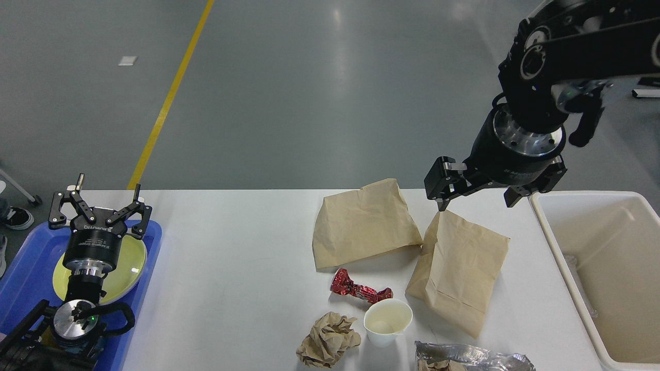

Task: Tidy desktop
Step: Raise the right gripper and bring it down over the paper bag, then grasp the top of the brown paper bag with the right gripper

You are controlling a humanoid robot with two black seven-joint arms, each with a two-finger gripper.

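Note:
The white desktop (232, 257) carries litter on its right half: two flat brown paper bags (361, 221) (459, 268), a twisted red wrapper (361, 292), an upright white paper cup (388, 322), a crumpled brown paper ball (327, 345) and a silver foil bag (472, 358) at the front edge. My right gripper (475, 203) points down, open and holding nothing, high above the right-hand bag. At the left end of the desktop my left gripper (103, 198) stands open and holds nothing.
A blue tray (26, 268) at the left end holds a yellow-green plate (124, 268) under my left arm. A cream-white bin (603, 268) stands off the desktop's right end. Grey floor with a yellow line lies beyond.

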